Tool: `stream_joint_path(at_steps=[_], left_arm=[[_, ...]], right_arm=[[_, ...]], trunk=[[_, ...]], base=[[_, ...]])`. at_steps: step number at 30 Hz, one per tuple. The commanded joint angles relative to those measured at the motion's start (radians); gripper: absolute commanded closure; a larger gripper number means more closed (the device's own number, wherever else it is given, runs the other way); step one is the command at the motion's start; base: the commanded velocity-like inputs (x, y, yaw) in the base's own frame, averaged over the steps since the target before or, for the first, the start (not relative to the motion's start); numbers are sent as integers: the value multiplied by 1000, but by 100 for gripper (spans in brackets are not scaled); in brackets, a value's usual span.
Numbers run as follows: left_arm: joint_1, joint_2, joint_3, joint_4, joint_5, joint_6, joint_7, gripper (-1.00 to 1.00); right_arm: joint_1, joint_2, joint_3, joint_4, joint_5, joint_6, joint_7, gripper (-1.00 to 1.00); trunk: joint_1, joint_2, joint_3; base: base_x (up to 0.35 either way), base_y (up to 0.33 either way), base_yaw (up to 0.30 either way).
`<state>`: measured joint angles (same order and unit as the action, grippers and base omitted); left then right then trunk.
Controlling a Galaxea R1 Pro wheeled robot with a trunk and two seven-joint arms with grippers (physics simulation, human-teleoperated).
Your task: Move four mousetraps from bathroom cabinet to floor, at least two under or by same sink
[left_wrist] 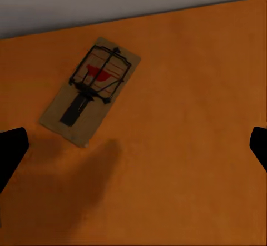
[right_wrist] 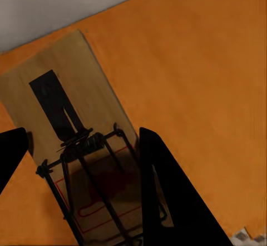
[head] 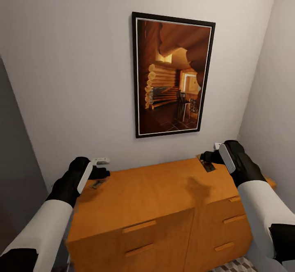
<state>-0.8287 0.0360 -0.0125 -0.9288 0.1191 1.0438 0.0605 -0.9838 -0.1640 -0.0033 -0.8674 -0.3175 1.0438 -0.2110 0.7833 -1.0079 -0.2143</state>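
Two mousetraps lie on top of the orange-brown cabinet [head: 155, 190]. One mousetrap [head: 97, 184] [left_wrist: 92, 90] rests flat near the top's back left edge. My left gripper [head: 100, 169] [left_wrist: 133, 151] hovers over it, open, with its fingers spread far wider than the board. The other mousetrap [head: 207, 166] [right_wrist: 72, 107] sits at the back right corner. My right gripper [head: 209, 157] [right_wrist: 85, 134] straddles it, its two dark fingers [right_wrist: 167, 190] pressed against the board's long edges while the board still rests on the wood. The sink is out of view.
A framed picture [head: 172, 75] hangs on the white wall behind the cabinet. A second wall closes in on the right. Drawer fronts with groove handles [head: 139, 226] face me. A patch of patterned bathroom floor [head: 237, 266] shows at the cabinet's lower right.
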Motion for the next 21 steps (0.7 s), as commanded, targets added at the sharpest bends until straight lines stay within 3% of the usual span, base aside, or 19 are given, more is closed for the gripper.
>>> stream_joint_path(at_steps=[1, 8, 21], left_arm=[[-1, 1, -1, -1, 10, 3, 6, -100], [-1, 1, -1, -1, 8, 3, 6, -100], [-1, 4, -2, 4, 0, 3, 9, -100]], right_arm=[[-1, 1, -1, -1, -10, 3, -8, 100], [-1, 3, 0, 24, -10, 3, -6, 100], [-1, 0, 0, 34, -8, 3, -7, 100]], trunk=[[0, -1, -1], [0, -1, -1], [0, -1, 1]], base=[[0, 332, 0], [0, 148, -18], [0, 5, -196]])
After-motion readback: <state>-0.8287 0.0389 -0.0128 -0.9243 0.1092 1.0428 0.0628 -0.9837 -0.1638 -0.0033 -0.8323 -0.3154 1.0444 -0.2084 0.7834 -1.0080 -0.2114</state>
